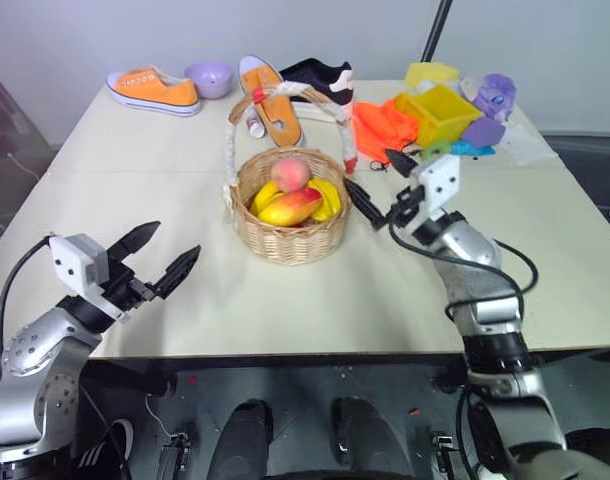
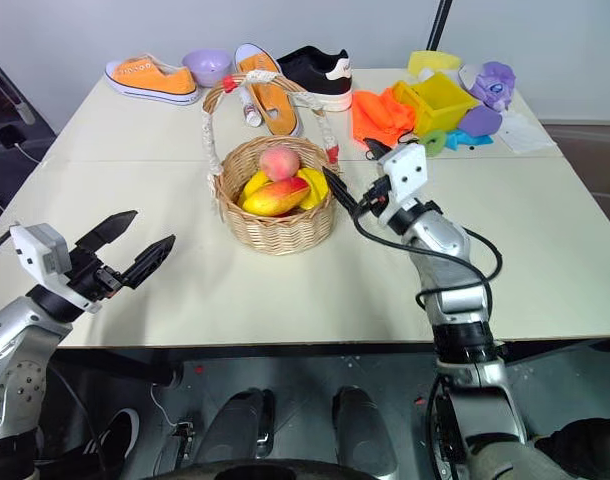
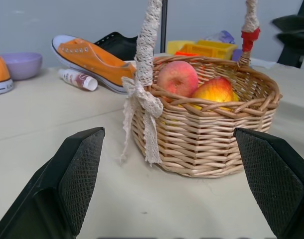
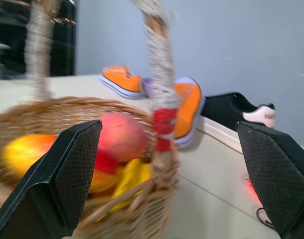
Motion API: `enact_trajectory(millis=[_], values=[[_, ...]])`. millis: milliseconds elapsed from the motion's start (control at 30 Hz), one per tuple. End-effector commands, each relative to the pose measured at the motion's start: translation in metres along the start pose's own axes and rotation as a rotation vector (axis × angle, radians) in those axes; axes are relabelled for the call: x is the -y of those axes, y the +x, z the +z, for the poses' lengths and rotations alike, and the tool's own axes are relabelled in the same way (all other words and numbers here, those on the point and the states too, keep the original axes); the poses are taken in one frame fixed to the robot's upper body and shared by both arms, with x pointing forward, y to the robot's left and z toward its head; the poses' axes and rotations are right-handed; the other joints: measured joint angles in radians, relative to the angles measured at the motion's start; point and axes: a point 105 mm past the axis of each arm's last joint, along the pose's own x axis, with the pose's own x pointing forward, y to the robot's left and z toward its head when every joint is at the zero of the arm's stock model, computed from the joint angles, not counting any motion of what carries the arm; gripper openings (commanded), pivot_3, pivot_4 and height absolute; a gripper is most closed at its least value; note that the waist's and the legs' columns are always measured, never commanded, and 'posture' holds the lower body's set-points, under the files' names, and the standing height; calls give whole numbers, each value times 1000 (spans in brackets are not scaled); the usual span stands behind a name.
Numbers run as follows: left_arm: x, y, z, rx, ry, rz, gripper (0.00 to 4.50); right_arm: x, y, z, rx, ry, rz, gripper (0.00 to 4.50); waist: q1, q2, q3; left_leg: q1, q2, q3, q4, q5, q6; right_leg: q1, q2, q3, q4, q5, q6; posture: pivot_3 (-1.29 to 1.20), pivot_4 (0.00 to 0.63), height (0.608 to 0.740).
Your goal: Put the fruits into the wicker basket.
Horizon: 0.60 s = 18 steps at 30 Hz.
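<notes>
The round wicker basket [image 1: 290,232] with its tall whitish handle [image 1: 232,140] stands in the middle of the table. Inside it lie the pink peach [image 1: 291,173] and the red-orange-yellow mango [image 1: 290,208], on top of yellow fruit. My left gripper [image 1: 157,254] hovers open and empty at the table's near left, well apart from the basket. My right gripper [image 1: 381,190] is open and empty just right of the basket, close to the handle's red end [image 1: 350,160]. The left wrist view shows the peach [image 3: 177,78] and the mango [image 3: 215,90] in the basket [image 3: 207,144].
At the back of the table lie two orange shoes [image 1: 155,90], a black shoe [image 1: 320,78], a purple bowl [image 1: 209,77] and a small tube [image 1: 255,125]. An orange cloth [image 1: 380,125], a yellow toy cart [image 1: 440,112] and purple toys [image 1: 490,110] sit at the back right.
</notes>
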Motion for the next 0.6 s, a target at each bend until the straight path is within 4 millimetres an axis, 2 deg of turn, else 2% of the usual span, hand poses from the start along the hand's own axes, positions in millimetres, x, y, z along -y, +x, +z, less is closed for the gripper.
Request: enact_trajectory(millis=[33,300,333,367,600], values=[[6,3,15,55,40,-26,4433,2,10,8,34,-29,3,4500,3,0,0,0,0,0,0,0,0,0,0,0,0,0,0,0,150,740],[21,5,11,52,2,-69,4433,1,28,8,39,37,-1,4500,-3,0,0,0,0,1,0,0,0,0,0,0,0,0,0,0,150,740],[21,5,11,52,4,-67,4500,1,28,8,39,43,-2,3958,-3,0,0,0,0,0,0,0,0,0,0,0,0,0,0,0,150,740],[22,6,10,53,3,-66,4500,0,28,8,39,46,-1,3641,-3,0,0,0,0,0,0,0,0,0,0,0,0,0,0,0,150,740],[24,12,9,56,-3,-81,4500,-2,25,6,35,44,-10,54,-3,0,0,0,0,1,0,0,0,0,0,0,0,0,0,0,150,740]])
